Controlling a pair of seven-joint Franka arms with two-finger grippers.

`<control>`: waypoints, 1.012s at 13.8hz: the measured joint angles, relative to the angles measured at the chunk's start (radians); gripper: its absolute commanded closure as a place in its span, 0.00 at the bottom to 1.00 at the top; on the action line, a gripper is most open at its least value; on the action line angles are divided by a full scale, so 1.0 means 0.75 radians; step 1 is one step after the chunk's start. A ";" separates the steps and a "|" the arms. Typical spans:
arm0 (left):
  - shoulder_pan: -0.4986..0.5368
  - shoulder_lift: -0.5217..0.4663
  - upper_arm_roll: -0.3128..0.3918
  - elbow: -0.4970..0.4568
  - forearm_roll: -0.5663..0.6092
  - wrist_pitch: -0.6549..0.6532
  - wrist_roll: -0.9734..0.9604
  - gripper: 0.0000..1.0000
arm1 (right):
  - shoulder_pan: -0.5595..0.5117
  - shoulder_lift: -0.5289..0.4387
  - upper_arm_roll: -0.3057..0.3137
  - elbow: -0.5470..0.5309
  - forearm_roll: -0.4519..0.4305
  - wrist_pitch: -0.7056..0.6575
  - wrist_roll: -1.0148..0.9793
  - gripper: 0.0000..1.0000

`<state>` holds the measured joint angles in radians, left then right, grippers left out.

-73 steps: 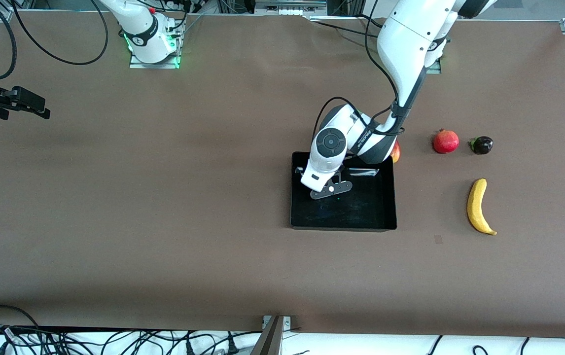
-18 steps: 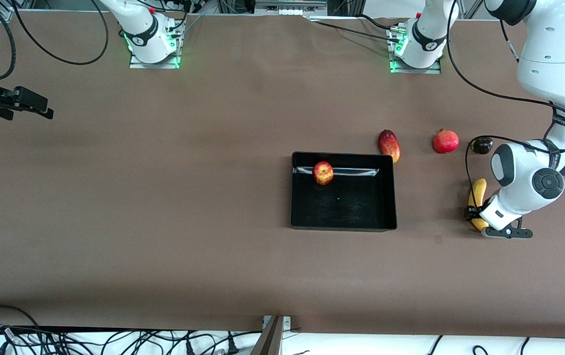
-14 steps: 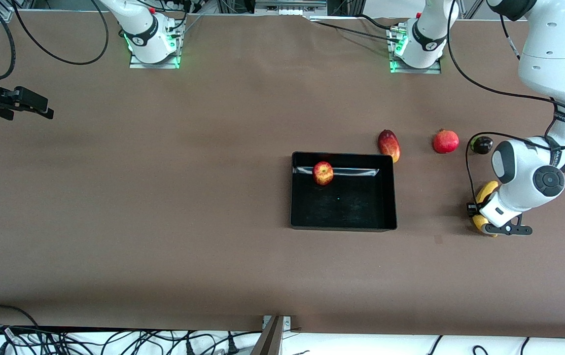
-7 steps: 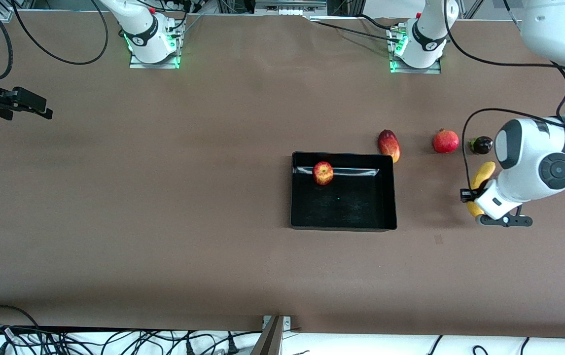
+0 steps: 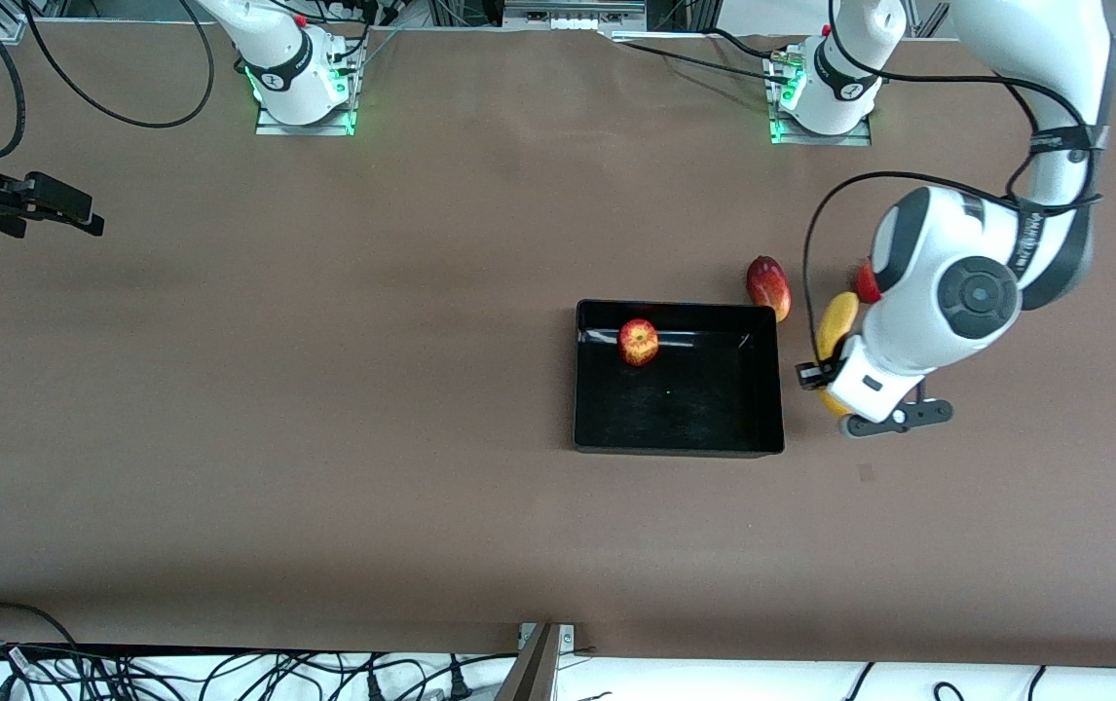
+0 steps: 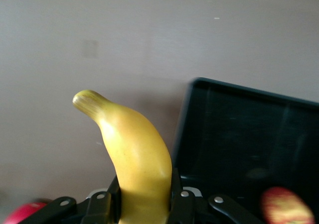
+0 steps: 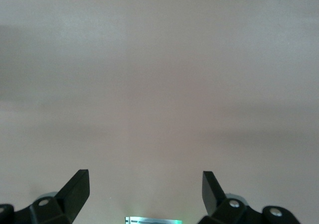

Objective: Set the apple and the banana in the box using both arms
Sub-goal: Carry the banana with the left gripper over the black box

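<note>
You have the apple in the box, close to the wall nearest the robots' bases. The mango lies on the table just beside the box's corner, toward the left arm's end. The banana hangs in the left claw above the table beside the box.

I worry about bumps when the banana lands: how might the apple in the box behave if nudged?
The apple looks round and sits free on the box's glossy floor, so it would probably roll. The walls should likely stop it. The left gripper holds the banana beside the box; the right gripper waits, open.
</note>
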<state>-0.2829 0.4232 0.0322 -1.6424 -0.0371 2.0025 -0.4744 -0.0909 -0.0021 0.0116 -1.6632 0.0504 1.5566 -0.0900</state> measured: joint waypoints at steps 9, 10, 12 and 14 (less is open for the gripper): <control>-0.178 0.282 -0.008 0.180 -0.011 0.049 -0.316 1.00 | 0.000 0.002 0.000 0.000 0.000 0.000 0.000 0.00; -0.188 0.294 -0.008 0.185 -0.011 0.059 -0.332 1.00 | 0.000 0.002 0.000 0.000 0.000 0.000 0.000 0.00; -0.195 0.307 -0.008 0.192 -0.011 0.080 -0.339 1.00 | 0.000 0.002 0.000 0.000 0.000 0.000 0.000 0.00; -0.198 0.323 -0.008 0.192 -0.011 0.107 -0.339 1.00 | 0.000 0.002 0.000 0.000 0.000 0.000 0.000 0.00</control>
<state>-0.4314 0.6655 0.0261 -1.4984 -0.0451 2.0830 -0.7289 -0.0909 -0.0003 0.0115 -1.6633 0.0506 1.5565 -0.0900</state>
